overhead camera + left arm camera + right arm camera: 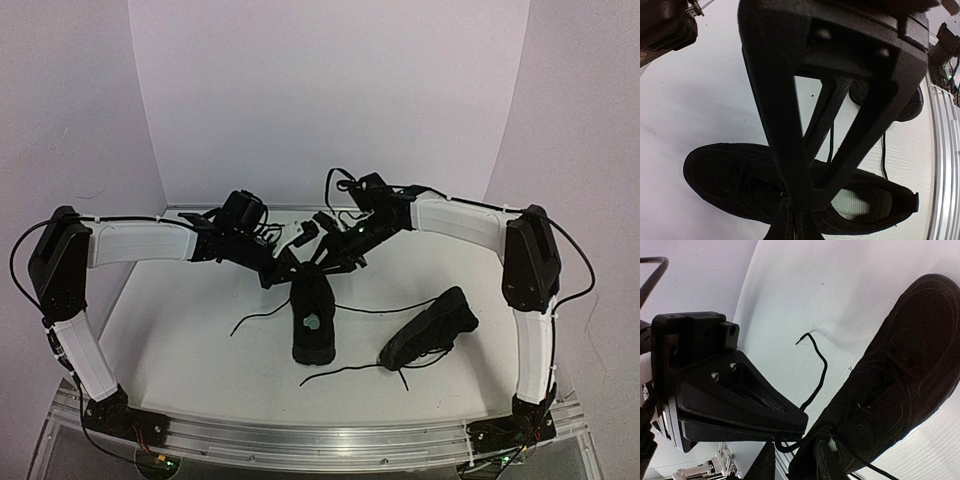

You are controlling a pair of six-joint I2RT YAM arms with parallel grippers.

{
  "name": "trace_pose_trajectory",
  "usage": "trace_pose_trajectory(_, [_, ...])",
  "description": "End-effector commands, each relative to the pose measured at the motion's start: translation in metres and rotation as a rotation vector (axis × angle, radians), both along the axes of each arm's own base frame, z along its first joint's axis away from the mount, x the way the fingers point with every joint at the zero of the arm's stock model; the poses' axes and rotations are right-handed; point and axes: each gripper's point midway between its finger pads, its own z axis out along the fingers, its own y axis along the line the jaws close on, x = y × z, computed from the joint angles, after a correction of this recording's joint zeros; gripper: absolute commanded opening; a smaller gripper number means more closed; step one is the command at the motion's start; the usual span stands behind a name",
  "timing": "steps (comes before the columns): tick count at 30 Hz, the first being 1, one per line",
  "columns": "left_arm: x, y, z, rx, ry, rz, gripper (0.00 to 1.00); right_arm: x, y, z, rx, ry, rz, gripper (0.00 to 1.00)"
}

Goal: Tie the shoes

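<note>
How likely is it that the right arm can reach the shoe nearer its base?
Likely yes: only table top and a loose lace lie between the right gripper and that shoe.

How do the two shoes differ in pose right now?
Middle shoe stands upright, toe pointing away, pale insole label showing; right-hand shoe lies diagonally, no insole visible. Left gripper and right gripper hover at the middle shoe; the right-hand shoe sits alone. Both are black, laces loose.

Over the centre shoe (312, 322), left gripper (283, 268) & right gripper (328, 258) sit nearly tip to tip, w/ scant room betw. them. Second shoe (432, 327) blocks your right-front; laces (385, 310) trail around both. Left-front of table (170, 345) is open to you.
</note>
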Motion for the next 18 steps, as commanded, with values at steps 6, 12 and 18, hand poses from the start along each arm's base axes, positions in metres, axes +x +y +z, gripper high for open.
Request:
trace_pose_trajectory(6, [0.0127,-0.0141,0.0271,-0.062,-0.063,0.005,0.01,0.0017,0.0162,0.0100,0.056,-0.026,0.030,0.21])
trace_pose_trajectory(12, [0.0146,-0.0142,0.0263,-0.059,-0.065,0.012,0.02,-0.0024,0.0167,0.0050,0.056,-0.005,0.042,0.05])
trace_pose_trajectory(18, [0.0124,-0.0104,0.0228,-0.046,-0.060,0.017,0.15,-0.0030,0.0150,0.0061,0.053,-0.013,0.041,0.00])
